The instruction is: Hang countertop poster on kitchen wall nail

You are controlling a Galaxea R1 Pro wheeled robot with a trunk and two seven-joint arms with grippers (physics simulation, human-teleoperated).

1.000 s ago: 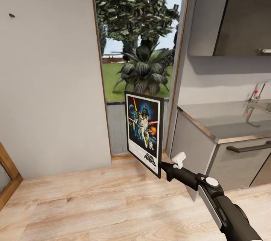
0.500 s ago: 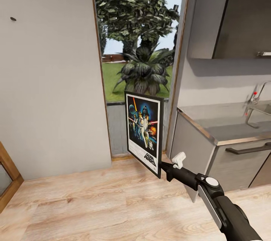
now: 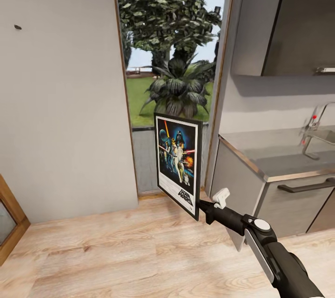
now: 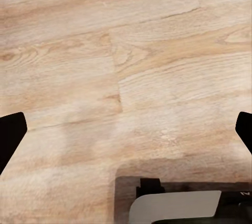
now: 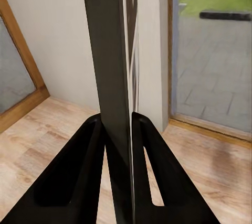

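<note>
The carrying step is in hand: the poster [image 3: 179, 164] is held off the table [image 3: 279, 151], in the air above the wooden floor [image 3: 116, 251], in front of the glass door. It is pinched at its lower corner by the right tool [image 3: 201, 205], whose 2 fingers [image 5: 89, 166] are pressed against both faces of the frame. The poster stands upright, long axis vertical, its printed face turned toward the camera and slightly left. Next, it is judged that the poster must be raised and carried left to the wall nail [image 3: 17, 27], high on the grey wall. The left tool [image 4: 126, 129] appears spread, empty, above the floor.
</note>
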